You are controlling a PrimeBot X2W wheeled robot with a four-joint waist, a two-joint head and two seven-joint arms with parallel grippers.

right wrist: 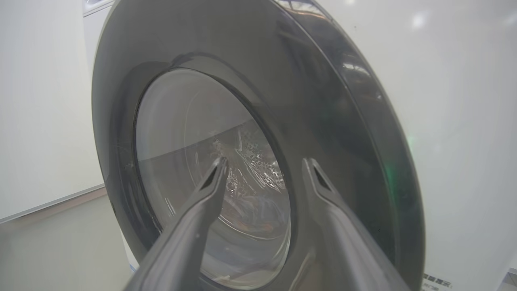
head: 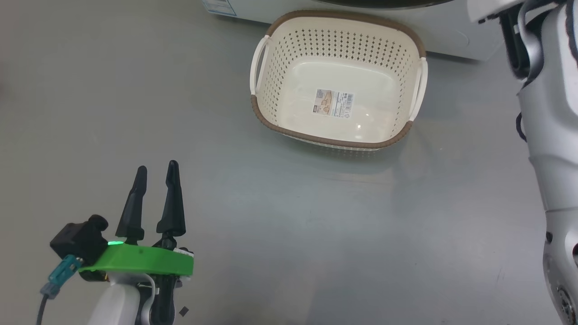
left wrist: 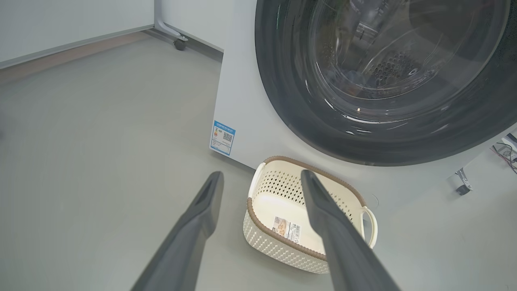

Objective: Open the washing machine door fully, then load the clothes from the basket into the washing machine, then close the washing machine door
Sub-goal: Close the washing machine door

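Note:
The basket (head: pixel 271 113) stands on the floor just in front of the washing machine (head: pixel 451 31); inside it I see only a label sticker. The same basket (left wrist: pixel 258 238) lies beyond my left gripper (left wrist: pixel 262 173), which is open and holds nothing. In the head view that left gripper (head: pixel 157 169) hovers low at the left, well short of the basket. The washing machine door (left wrist: pixel 282 101) lies flat against the machine's white front. My right gripper (right wrist: pixel 264 165) is open close in front of the washing machine door (right wrist: pixel 323 121). Bluish and orange fabric, the clothes (right wrist: pixel 252 212), shows dimly through the glass.
Grey floor (head: pixel 293 234) spreads between my left gripper and the basket. My pale right arm (head: pixel 551 135) rises along the right edge of the head view. A blue sticker (left wrist: pixel 222 137) marks the machine's lower front corner. A wheeled frame leg (left wrist: pixel 177 40) stands behind on the left.

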